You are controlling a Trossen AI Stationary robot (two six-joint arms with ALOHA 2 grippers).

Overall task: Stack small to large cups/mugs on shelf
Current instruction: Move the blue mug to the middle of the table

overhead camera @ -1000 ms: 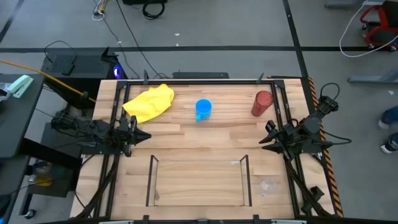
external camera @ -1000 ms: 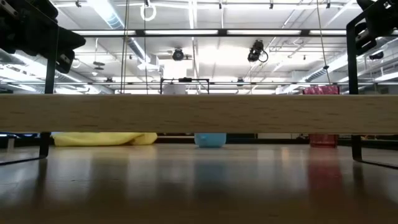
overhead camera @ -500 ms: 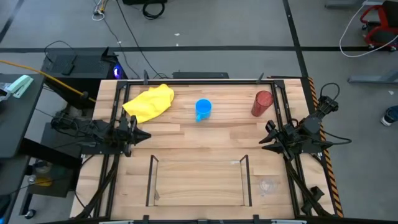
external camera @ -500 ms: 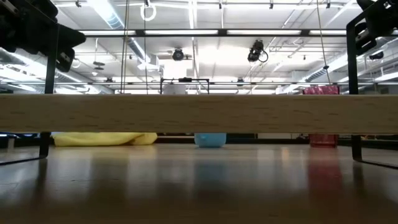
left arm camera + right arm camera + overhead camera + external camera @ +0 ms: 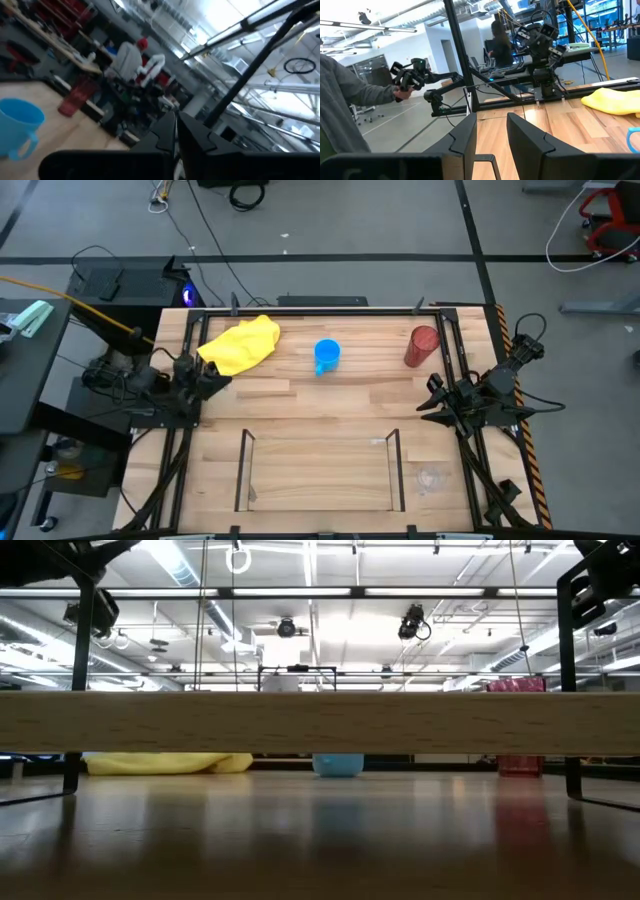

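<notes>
Left hand [image 5: 207, 378] just swung from left counter edge toward far side, now angled at yellow cloth [image 5: 240, 345]; fingers pressed together, grasping nothing. I read this as start of reach.

Right hand [image 5: 428, 405] unmoved at right edge, parted, empty.

Nothing stacked yet. Blue mug [image 5: 326, 356] mid far edge, red tumbler [image 5: 421, 346] far right corner, clear cup [image 5: 430, 478] near right edge just beside shelf [image 5: 318, 470]. Shelf at near edge, bare.

Blue mug [image 5: 326, 355] and dark red tumbler [image 5: 421, 346] stand upright beyond the empty shelf [image 5: 318, 473]. Beside the shelf's right upright sits what seems a tiny clear cup [image 5: 431, 478].
</notes>
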